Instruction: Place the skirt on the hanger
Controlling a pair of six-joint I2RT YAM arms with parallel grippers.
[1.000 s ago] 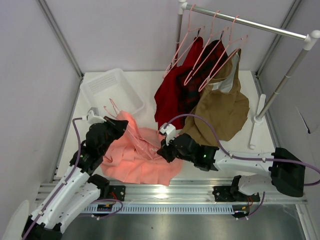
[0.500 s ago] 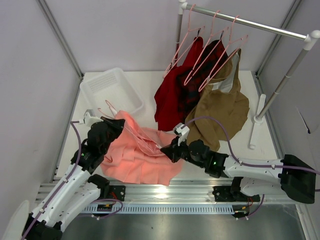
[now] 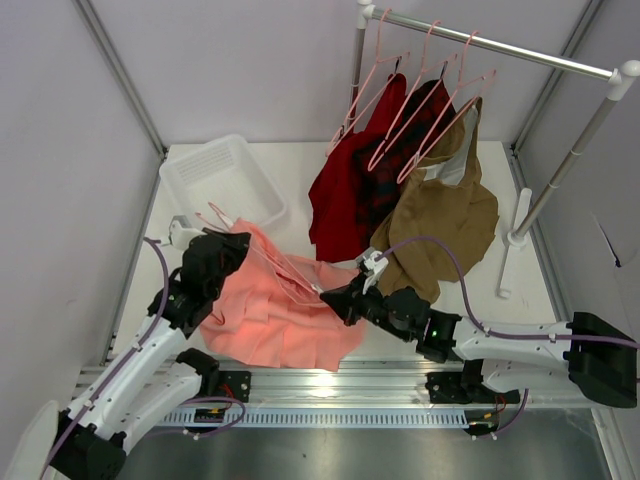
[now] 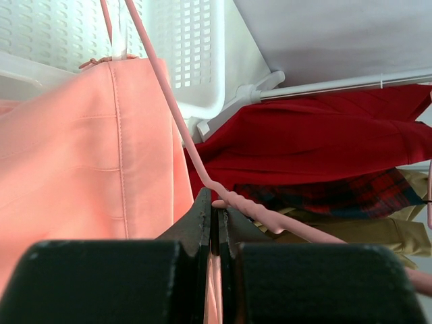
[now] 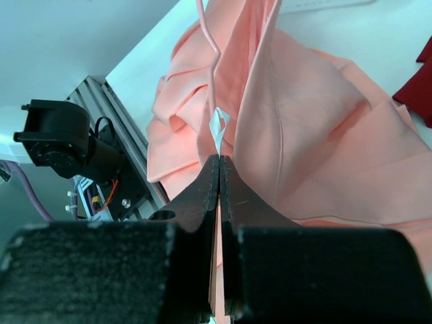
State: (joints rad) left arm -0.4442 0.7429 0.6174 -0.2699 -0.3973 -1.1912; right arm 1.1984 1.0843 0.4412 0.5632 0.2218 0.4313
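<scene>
Across the white table (image 3: 300,170), a silver rail (image 3: 500,45) stands at the far right. Pale-pink hangers hang from it, along with a tan-brown garment (image 3: 450,225) and a dark red garment (image 3: 345,195), whose hems drape down to the tabletop. The skirt (image 3: 270,320) lies crumpled on the near left of the table, between the two arms, with its near edge close to the table's front edge. A white slotted basket (image 3: 215,180) sits at the far left, just beyond the skirt.

The hanger (image 4: 177,121) lies slanted over the top of the skirt. One of its shoulder ends points toward the basket, and its thin bars run down across the cloth toward the right arm.

The left gripper (image 3: 235,245) is at the skirt's upper left edge. In the left wrist view its fingers (image 4: 202,216) are pressed together on the notched bar of the hanger, with the skirt's seamed edge hanging just beside them.

The right gripper (image 3: 335,297) reaches in from the right at the skirt's far right edge. Its fingers (image 5: 202,189) are pinched closed on the skirt's thin white hanging loop. The hanger's wire (image 5: 217,57) runs down to those same tips, but I cannot tell whether it is caught there too.
</scene>
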